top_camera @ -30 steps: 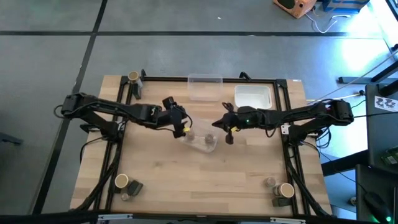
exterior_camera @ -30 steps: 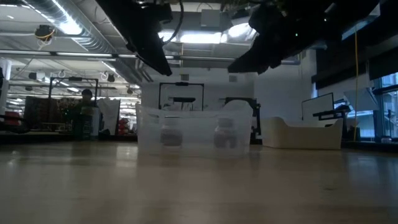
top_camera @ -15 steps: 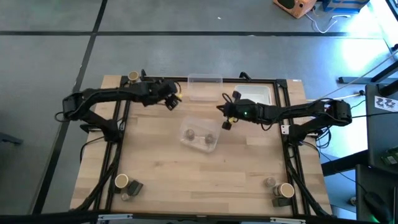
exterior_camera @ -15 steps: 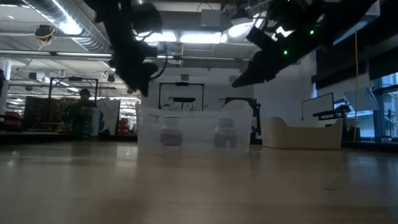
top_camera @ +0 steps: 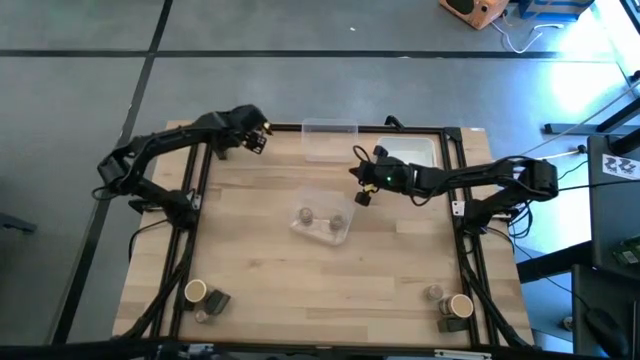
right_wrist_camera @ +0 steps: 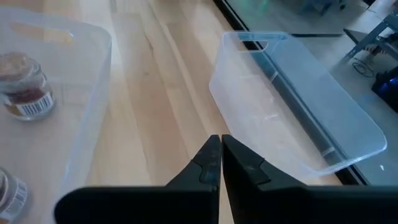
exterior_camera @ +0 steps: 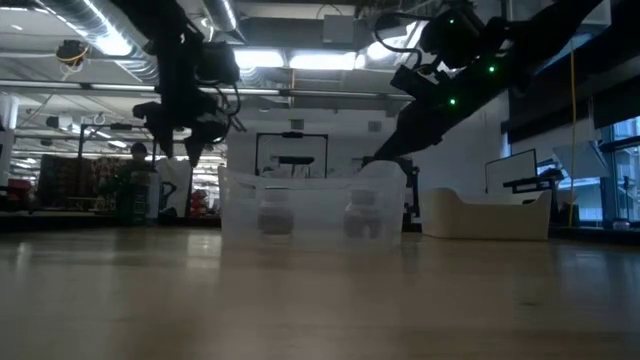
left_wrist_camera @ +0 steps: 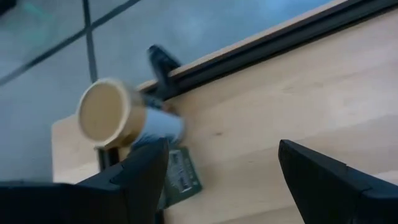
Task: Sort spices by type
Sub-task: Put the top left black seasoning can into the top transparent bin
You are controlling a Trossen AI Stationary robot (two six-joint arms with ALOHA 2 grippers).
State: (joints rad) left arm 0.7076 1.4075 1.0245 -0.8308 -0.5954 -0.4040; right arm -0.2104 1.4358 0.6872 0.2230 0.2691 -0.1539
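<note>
We swung our left end effector (top_camera: pixel 258 137) away from the clear bin (top_camera: pixel 322 224) toward the tan-topped jar (left_wrist_camera: pixel 104 112); right end effector (top_camera: pixel 361 196) withdrew slightly.

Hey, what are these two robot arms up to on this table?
They are sorting spice jars. Two small jars already sit in the clear bin at mid-table. The left pincer, open and empty, hangs near the tan-topped jar at the table's far left corner. The right pincer is shut, holding nothing, beside the white tray. Other jars wait at the near corners.
</note>
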